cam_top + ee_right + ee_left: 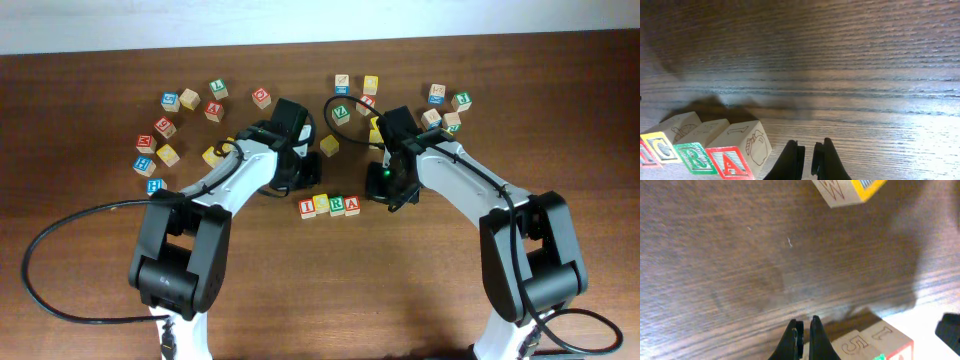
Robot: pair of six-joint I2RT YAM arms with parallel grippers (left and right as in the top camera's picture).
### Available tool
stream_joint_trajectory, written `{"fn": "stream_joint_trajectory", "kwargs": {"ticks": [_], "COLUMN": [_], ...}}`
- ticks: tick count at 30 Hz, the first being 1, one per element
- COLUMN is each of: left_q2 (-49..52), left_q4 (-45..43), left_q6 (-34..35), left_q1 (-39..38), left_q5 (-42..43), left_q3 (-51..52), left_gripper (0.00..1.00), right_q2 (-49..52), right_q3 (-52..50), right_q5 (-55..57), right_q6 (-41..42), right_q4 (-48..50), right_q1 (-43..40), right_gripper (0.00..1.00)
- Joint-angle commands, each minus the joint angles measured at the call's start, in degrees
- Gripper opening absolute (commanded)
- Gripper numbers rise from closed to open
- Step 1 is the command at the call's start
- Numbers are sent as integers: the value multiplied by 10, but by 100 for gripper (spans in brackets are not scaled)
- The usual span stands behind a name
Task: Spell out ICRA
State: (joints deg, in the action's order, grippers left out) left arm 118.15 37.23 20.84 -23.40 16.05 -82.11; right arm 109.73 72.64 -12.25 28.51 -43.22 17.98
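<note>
Hovering just off either end of the row, I am holding my left gripper [803,325] and right gripper [808,147] closed and empty so the I [308,208], C [660,146], R [694,157] and A [732,162] cubes, sitting side by side mid-worktop [400,290], are reading unblocked from above.

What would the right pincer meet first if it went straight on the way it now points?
Probably the bare table: ahead of the right pincer the wrist view shows wood alone. The A cube lies beside it, off that line. Depth is unclear.
</note>
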Motion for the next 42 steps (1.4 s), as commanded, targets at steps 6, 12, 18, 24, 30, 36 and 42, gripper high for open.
{"fn": "stream_joint_trajectory", "kwargs": {"ticks": [6, 12, 18, 24, 30, 36, 42], "left_q2": [5, 5, 3, 4, 5, 5, 5], "left_q4": [18, 36, 40, 236, 311, 190, 183], "left_q6": [8, 8, 1, -12, -8, 25, 25], "left_q1": [-20, -20, -1, 66, 63, 62, 45], "left_q5": [22, 22, 21, 15, -41, 11, 11], "left_q3": [-7, -7, -46, -146, -99, 15, 18], "left_gripper": [0, 0, 0, 0, 0, 0, 0], "right_q2": [3, 3, 3, 3, 3, 4, 43], "right_q3": [7, 7, 7, 7, 7, 6, 6], "right_q5": [7, 7, 7, 7, 7, 7, -22], "right_q6": [-2, -2, -2, -2, -2, -2, -2], "right_q4": [2, 2, 2, 7, 15, 19, 34], "right_q1": [0, 0, 0, 0, 0, 0, 7], "right_gripper": [4, 4, 4, 4, 4, 4, 4]}}
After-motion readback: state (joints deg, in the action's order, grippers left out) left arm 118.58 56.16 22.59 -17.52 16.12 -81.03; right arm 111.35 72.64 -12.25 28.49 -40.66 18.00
